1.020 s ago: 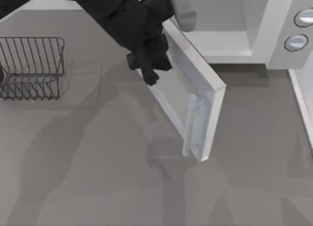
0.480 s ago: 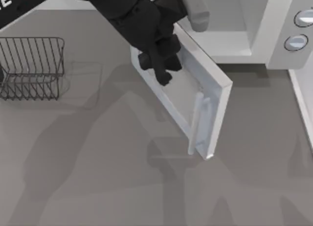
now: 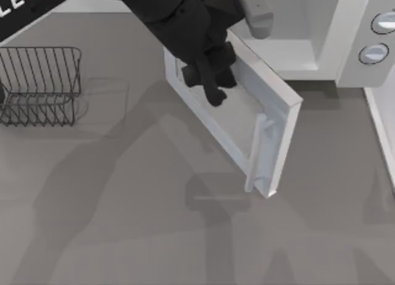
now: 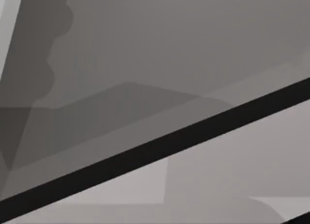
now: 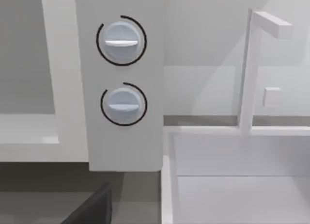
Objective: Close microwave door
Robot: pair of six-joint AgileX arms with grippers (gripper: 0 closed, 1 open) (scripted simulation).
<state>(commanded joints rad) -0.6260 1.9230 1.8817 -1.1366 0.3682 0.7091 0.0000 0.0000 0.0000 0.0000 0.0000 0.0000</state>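
Note:
The white microwave [image 3: 349,44] stands at the top right with its pale cavity open; its two round knobs [image 5: 121,42] face the right wrist view. The microwave door [image 3: 237,121] hangs partly open, angled out over the table, with its pale bar handle [image 3: 255,152] near the free edge. My left gripper [image 3: 213,94] is shut and rests against the door's outer face near the hinge side, holding nothing. The left wrist view is close on grey surfaces crossed by a black band.
A dark wire rack [image 3: 40,84] sits at the table's left edge. A white basin with an upright white frame [image 5: 252,73] lies to the right of the microwave. Open grey tabletop [image 3: 123,223] spreads in front.
The door has swung further toward the microwave, its free edge moving right. My left gripper has travelled right with it, staying against the door's face.

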